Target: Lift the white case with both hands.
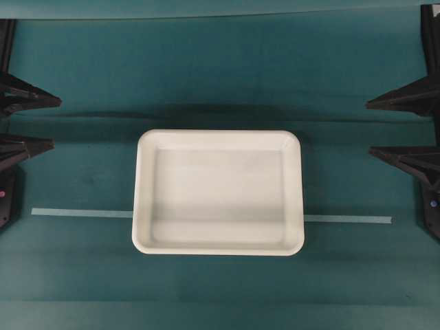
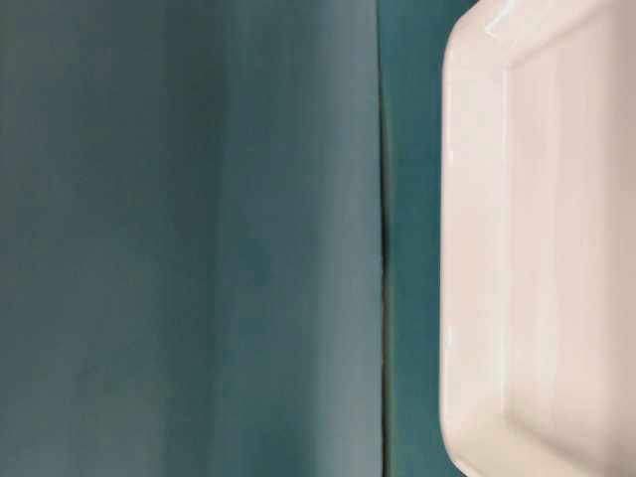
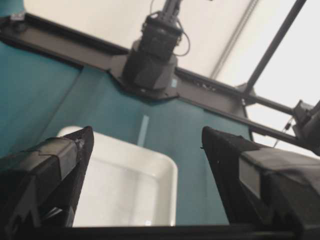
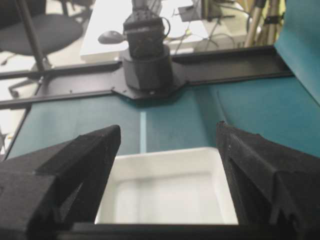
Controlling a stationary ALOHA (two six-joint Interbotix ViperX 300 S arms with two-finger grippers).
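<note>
The large shallow white plastic tray [image 1: 218,192] sits mid-table on the teal cloth-covered table [image 1: 82,275], alone but for a flat pale tape strip [image 1: 81,212] (no barrier). Bare cloth runs from both its short sides to the table's left and right edges.

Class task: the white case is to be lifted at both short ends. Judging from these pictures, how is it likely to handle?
The case looks like rigid moulded plastic, so it probably keeps its shape. It is empty and shallow, so likely light. Its glossy surface may be slippery, and lifted unevenly it could tilt. Both tools, left and right, stand open, apart from it.
</note>
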